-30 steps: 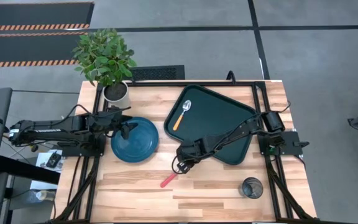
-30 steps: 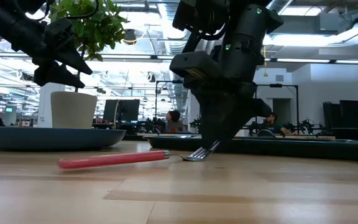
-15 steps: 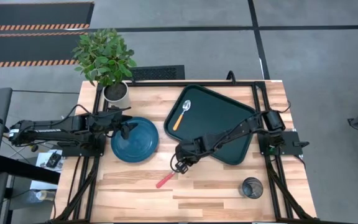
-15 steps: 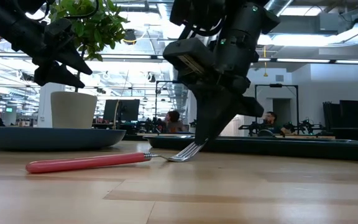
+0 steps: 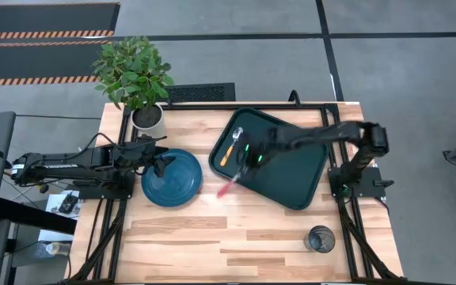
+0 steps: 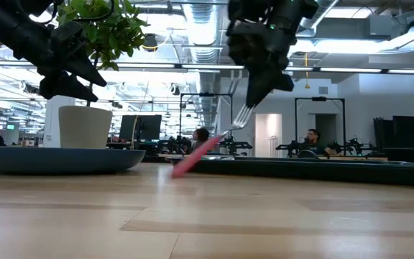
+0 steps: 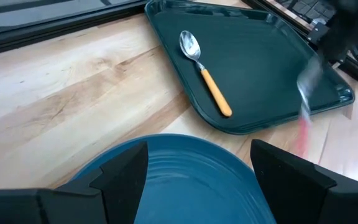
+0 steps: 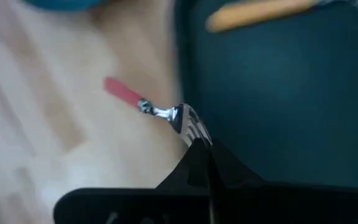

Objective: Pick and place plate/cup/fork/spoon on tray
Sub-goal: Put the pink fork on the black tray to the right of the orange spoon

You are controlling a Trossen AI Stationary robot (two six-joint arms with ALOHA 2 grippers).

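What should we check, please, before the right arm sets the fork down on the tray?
1. Right tool shut on the fork by its tines: ok.
2. Fork lifted clear of the table: ok, handle hangs down in the low view.
3. Fork fully over the tray: not ok, the red handle overhangs the tray's edge.
4. Free tray space beside the spoon: ok.
5. Left tool out of the way, open over the plate: ok.

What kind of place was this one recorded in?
Probably a robotics lab or open workshop: exposed ceiling ducts, rows of equipment benches behind seated people, and striped hazard floor mats.
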